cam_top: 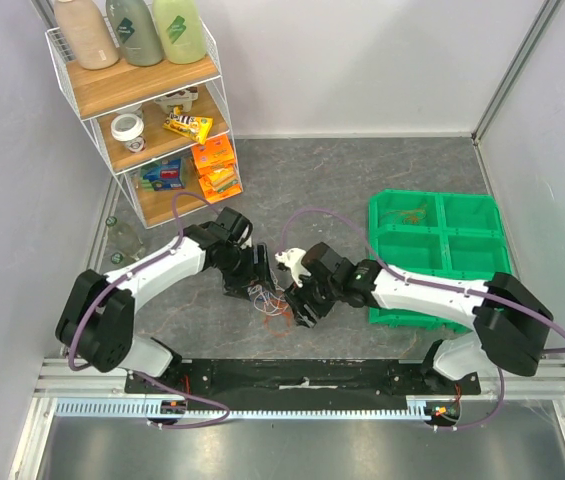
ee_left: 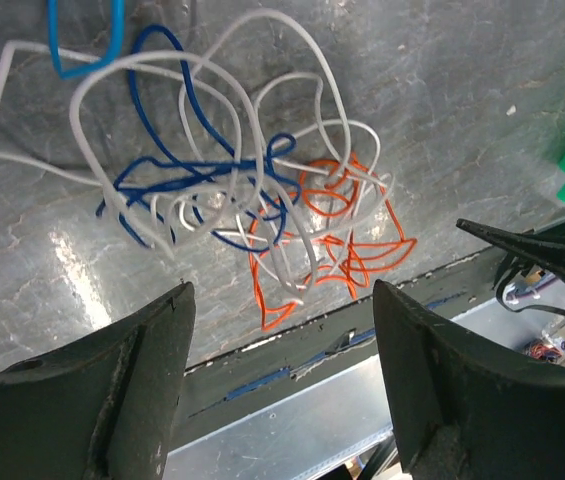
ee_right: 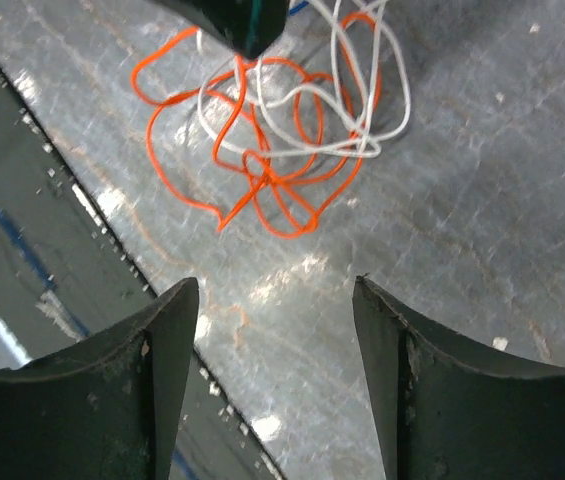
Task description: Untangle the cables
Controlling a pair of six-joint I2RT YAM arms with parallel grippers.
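Left gripper (ee_left: 282, 320) jaws apart and empty; right gripper (ee_right: 274, 310) the same, both poised over the tangled bundle of thin orange, white and blue cables (cam_top: 272, 303). The bundle lies on the grey marbled tabletop (cam_top: 362, 180) between the two claws, near the front edge. It runs roughly left-right, blue/white loops on the left arm's side and orange loops on the right's. Neither arm looks clearly nearer, so I'd have each claw take its own end.

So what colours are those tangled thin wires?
The tangled thin wires are white, blue and orange-red; clearest in the left wrist view.
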